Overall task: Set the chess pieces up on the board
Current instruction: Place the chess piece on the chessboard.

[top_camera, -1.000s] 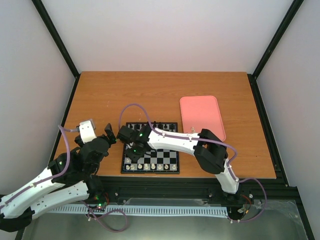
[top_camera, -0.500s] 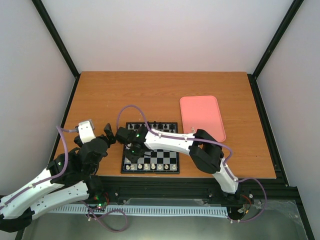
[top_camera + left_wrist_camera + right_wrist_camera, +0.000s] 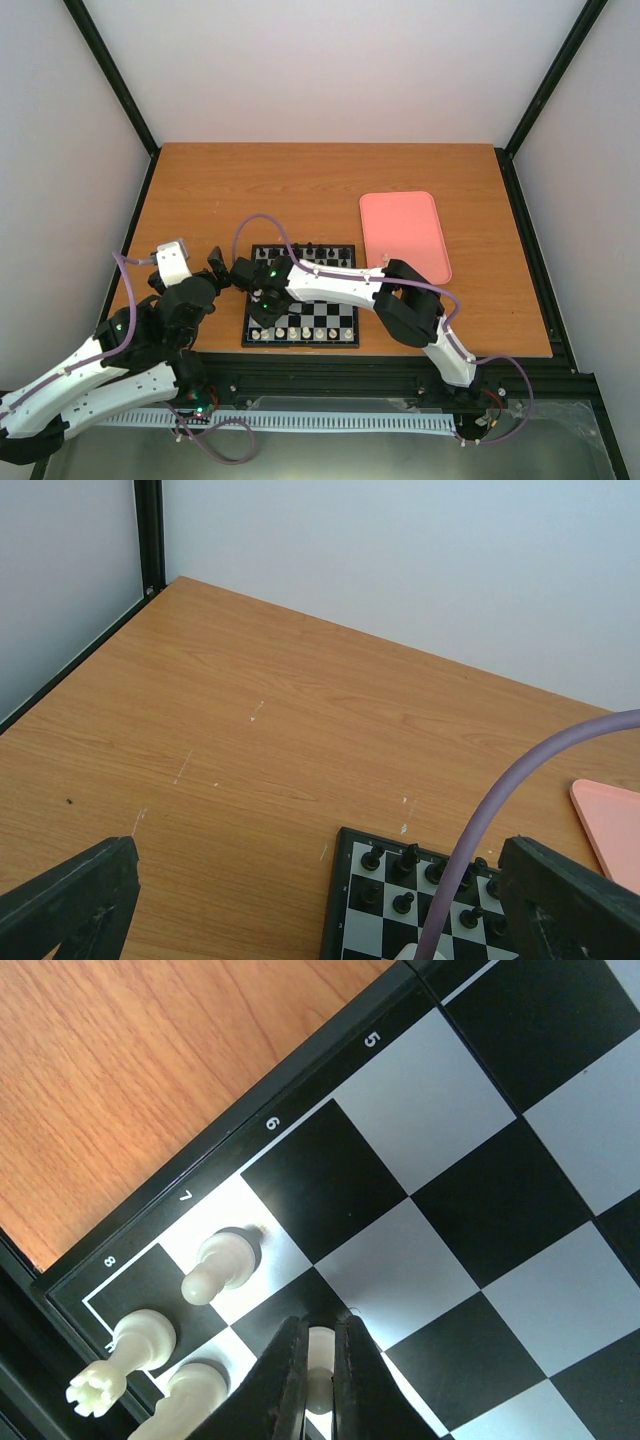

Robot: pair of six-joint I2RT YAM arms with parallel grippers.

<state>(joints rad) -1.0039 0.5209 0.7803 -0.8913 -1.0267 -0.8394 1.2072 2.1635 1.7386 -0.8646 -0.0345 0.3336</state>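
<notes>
The board (image 3: 327,312) lies at the table's near middle. Cream-white chess pieces (image 3: 292,331) line its near row and black ones (image 3: 313,249) its far row. My right gripper (image 3: 262,298) hangs low over the board's near-left part. In the right wrist view it (image 3: 320,1338) is shut on a cream pawn (image 3: 320,1370), above the board (image 3: 470,1110) near the edge squares. A cream pawn (image 3: 222,1265) stands on the square marked 7, a rook (image 3: 120,1358) beside it. My left gripper (image 3: 200,275) is left of the board, open and holding nothing (image 3: 318,858).
A pink tray (image 3: 403,233) lies right of the board, its corner also in the left wrist view (image 3: 612,825). Black pieces (image 3: 405,858) stand on the board's far-left corner (image 3: 372,935). A purple cable (image 3: 500,800) crosses that view. Bare wooden table extends behind and left.
My right gripper has sunk slightly lower over the board's near-left part, still shut. The left arm has hardly moved.
</notes>
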